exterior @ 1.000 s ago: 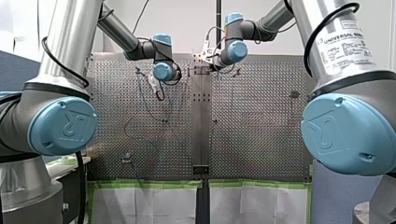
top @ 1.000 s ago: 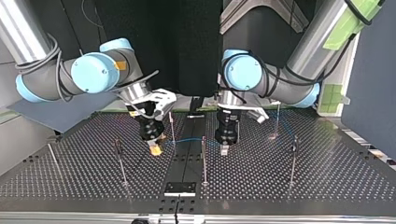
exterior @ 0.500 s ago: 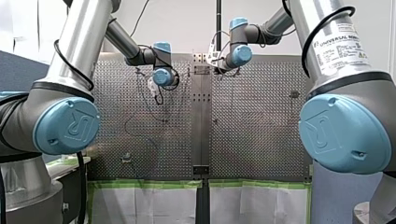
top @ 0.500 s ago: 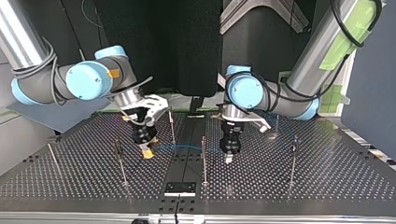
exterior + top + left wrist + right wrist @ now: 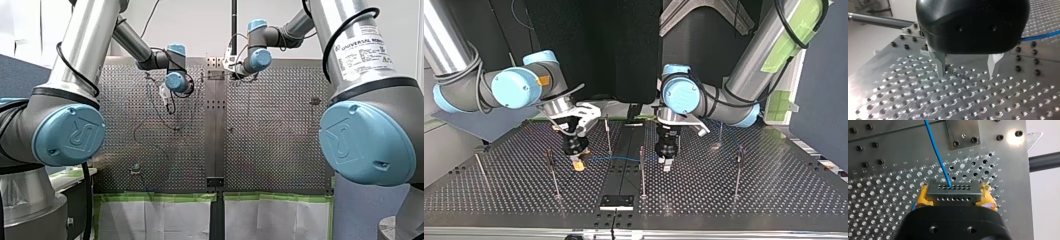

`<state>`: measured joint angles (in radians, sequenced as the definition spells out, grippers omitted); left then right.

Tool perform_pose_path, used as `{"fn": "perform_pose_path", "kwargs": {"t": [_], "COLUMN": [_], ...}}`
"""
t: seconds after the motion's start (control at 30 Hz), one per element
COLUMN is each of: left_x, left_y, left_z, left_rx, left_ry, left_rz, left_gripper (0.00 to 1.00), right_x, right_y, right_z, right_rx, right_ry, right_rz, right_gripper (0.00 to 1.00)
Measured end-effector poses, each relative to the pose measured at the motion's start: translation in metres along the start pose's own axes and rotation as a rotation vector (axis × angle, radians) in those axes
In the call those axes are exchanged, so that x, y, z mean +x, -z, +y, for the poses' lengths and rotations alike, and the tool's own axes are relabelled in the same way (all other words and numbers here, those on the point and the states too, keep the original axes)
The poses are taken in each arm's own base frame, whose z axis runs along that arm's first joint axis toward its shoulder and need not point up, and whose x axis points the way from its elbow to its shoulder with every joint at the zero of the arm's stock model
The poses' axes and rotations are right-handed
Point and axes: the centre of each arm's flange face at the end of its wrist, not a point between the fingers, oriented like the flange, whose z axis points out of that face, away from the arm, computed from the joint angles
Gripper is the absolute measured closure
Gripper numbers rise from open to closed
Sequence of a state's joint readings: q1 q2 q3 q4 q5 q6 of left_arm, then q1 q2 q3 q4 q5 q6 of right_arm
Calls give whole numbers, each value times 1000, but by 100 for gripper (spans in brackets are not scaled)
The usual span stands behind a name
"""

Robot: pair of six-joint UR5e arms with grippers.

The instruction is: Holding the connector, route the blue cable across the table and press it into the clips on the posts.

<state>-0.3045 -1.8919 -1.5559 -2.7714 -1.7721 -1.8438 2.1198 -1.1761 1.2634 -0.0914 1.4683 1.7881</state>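
My right claw (image 5: 954, 197) is clamping its yellow pads (image 5: 922, 196) on the two ends of the grey connector (image 5: 953, 188). The connector is sitting level between them, with its rows of small holes facing the wrist camera. The blue cable (image 5: 936, 152) is leaving the connector's far side and running straight ahead of the claw over the perforated table (image 5: 885, 195). Farther out it is passing just beside a bolted metal plate (image 5: 961, 132).

My left claw (image 5: 966, 68) is hanging with its metal fingers (image 5: 940, 62) apart and nothing between them. The tips are hovering close over the table's holes; I cannot tell whether they are touching. Beyond the claw's body a stretch of the cable is showing on one side, and a dark post (image 5: 878, 21) is crossing on the other.

In the top view both claws are hanging low, and the cable is stretching between them past a middle post (image 5: 642, 172). Whether it is sitting in a clip there is unclear. An outer post (image 5: 737, 172) is standing well beyond my left claw.
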Motion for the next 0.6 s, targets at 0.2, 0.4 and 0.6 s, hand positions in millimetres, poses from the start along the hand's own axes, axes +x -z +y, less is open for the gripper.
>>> {"fn": "perform_pose_path", "kwargs": {"t": [0.2, 0.4, 0.6], "left_x": [-12, -25, -18], "left_y": [14, 27, 43], "left_z": [-10, -16, -15], "left_rx": [7, 13, -18], "left_ry": [-4, -12, -40], "left_rz": [26, 44, 94], "left_gripper": [13, 0, 0], "right_x": [0, 0, 0], "right_y": [-1, -2, -2], "right_z": [6, 8, 9], "right_rx": [-6, -6, -6], "right_ry": [1, 1, 2], "right_rz": [3, 2, 2], "right_gripper": [100, 100, 100]}}
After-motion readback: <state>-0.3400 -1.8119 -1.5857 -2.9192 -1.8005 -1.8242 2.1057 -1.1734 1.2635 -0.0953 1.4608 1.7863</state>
